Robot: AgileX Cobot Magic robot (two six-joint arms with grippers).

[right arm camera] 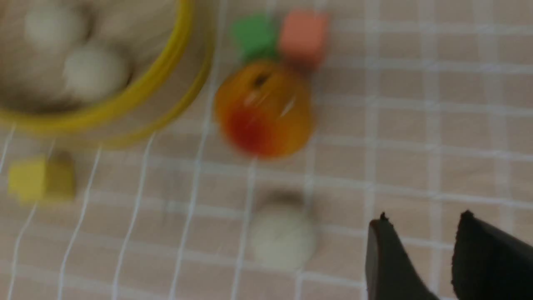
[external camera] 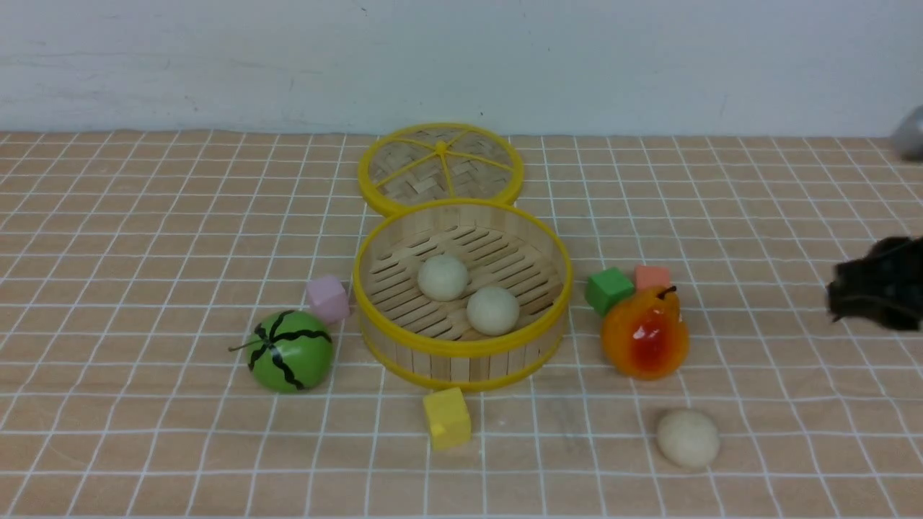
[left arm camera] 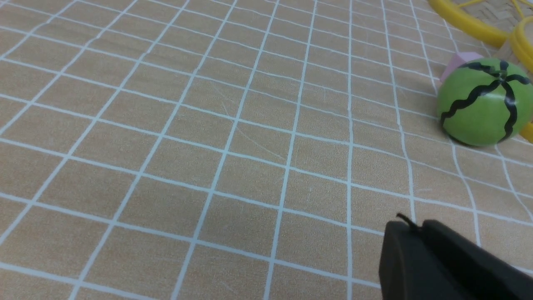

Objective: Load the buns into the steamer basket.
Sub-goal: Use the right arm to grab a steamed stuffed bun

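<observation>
a bun (external camera: pixel 443 277) and a second bun (external camera: pixel 493 310) lie in the steamer basket (external camera: pixel 461 349). behind it lies the lid (external camera: pixel 440 167), left of it the watermelon ball (external camera: pixel 290 351), right of it the pear (external camera: pixel 645 333), before it a cube (external camera: pixel 447 418), front-right a third bun (external camera: pixel 688 437).

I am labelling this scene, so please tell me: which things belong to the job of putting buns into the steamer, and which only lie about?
Job: steamer basket; rear bun inside; front bun inside; loose bun outside.
Lying about: woven lid; watermelon ball; orange fruit; pink cube; green cube; salmon cube; yellow cube.
</observation>
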